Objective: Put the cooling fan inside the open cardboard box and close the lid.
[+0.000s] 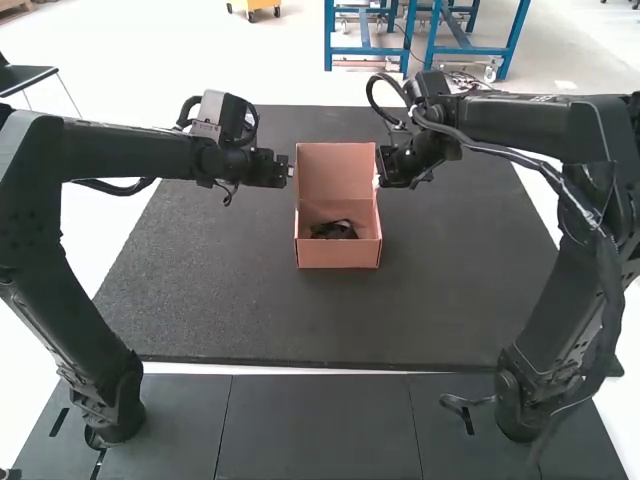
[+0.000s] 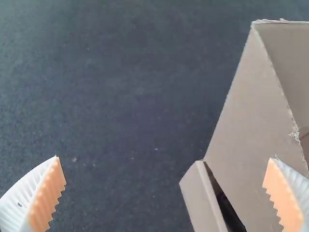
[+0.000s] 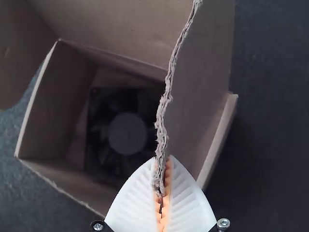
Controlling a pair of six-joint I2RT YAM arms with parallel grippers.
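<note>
Cooling fan (image 3: 126,135) lies flat in cardboard box (image 1: 338,250), hub upward

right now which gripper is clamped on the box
The right gripper: it is shut on the right edge of the box's lid. The left gripper is open, gripping nothing.

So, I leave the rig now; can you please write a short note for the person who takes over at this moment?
Left gripper: open, at the left edge of the lid, not gripping it.
Right gripper: shut on the lid's right edge.
Cardboard box: on the mat, with its lid raised at the back.
Done: the cooling fan lies inside the box.
Left: fold the lid down and close it.
</note>
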